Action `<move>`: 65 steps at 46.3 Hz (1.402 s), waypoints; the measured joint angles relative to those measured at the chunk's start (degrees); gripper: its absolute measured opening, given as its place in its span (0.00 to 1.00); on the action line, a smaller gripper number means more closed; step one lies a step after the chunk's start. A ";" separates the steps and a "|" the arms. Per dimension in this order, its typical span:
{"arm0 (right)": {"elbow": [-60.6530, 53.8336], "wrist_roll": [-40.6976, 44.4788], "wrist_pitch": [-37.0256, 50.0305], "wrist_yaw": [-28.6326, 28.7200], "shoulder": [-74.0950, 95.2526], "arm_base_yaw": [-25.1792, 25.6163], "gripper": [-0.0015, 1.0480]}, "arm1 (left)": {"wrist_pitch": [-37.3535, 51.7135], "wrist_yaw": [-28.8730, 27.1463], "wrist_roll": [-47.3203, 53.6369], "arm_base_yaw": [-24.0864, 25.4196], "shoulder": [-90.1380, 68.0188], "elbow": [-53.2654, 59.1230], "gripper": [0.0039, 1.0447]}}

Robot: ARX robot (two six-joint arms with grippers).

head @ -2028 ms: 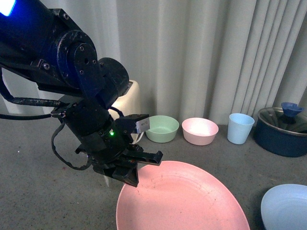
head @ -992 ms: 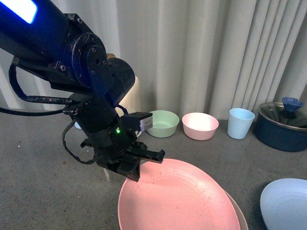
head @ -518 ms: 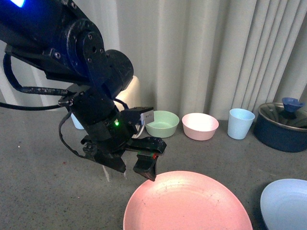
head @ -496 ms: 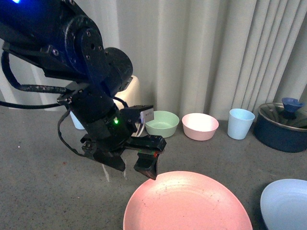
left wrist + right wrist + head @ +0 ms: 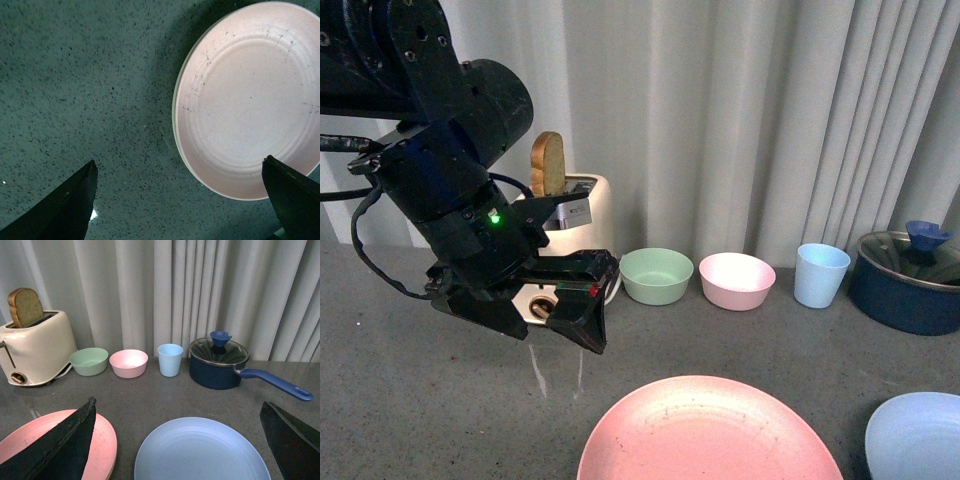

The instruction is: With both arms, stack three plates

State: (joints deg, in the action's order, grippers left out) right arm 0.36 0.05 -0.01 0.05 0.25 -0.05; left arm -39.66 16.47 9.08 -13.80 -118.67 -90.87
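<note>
The pink plate (image 5: 710, 432) lies flat on the grey table near the front edge, and shows on the right in the left wrist view (image 5: 250, 95). A thin pale rim, the beige-cream plate (image 5: 174, 107), shows beneath its edge. The light blue plate (image 5: 920, 435) lies alone to its right, and shows below my right gripper in the right wrist view (image 5: 200, 450). My left gripper (image 5: 535, 325) is open and empty, above and left of the pink plate (image 5: 55, 440). In its own view my left gripper (image 5: 179, 161) hangs over the plate's edge. My right gripper (image 5: 177, 402) is open and empty above the blue plate's near side.
Along the curtain stand a cream toaster (image 5: 570, 230) with a slice of bread, a small green bowl (image 5: 656, 275), a small pink bowl (image 5: 737, 280), a light blue cup (image 5: 820, 273) and a dark blue lidded pot (image 5: 910, 280) with a long handle (image 5: 277, 382).
My left gripper opened and let go of the pink plate, then rose and drew back to the left. The pink plate settled flat.
</note>
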 joint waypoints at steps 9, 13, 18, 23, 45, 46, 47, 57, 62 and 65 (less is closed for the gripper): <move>0.00 0.00 0.00 -0.02 0.00 0.00 0.93 | 8.26 -4.20 5.09 1.33 5.90 6.43 0.94; 0.00 0.00 0.00 -0.02 0.00 0.00 0.93 | 10.67 -5.01 8.15 2.43 9.20 9.35 0.94; 0.00 0.00 0.00 0.00 0.00 0.00 0.93 | 13.70 -6.86 12.76 4.37 14.10 13.79 0.94; 0.00 0.00 0.00 -0.02 0.00 0.00 0.93 | 15.50 -5.46 17.99 7.87 20.50 19.74 0.94; 0.00 0.00 0.00 -0.02 0.00 0.00 0.93 | 87.84 -16.48 -7.72 13.79 50.51 70.69 0.22; 0.00 0.00 0.00 -0.02 0.00 0.00 0.93 | 87.84 -16.48 -7.89 13.79 50.95 71.58 0.19; 0.00 0.00 0.00 -0.02 0.00 0.00 0.93 | 87.84 -16.48 -7.98 13.79 51.43 72.43 0.15; 0.00 0.00 0.00 0.00 0.00 0.00 0.93 | 87.54 -16.52 -8.85 13.79 58.60 78.88 0.03; 0.00 0.00 0.00 -0.02 0.00 0.00 0.93 | 86.40 -16.46 -8.94 13.79 61.99 81.29 0.03; 0.00 0.00 0.00 -0.02 0.00 0.00 0.93 | 85.44 -16.50 -8.94 13.79 64.06 82.58 0.03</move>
State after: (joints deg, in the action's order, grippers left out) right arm 0.36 0.05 -0.01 0.03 0.25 -0.05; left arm 45.78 -0.03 0.14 -0.01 -54.61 -8.29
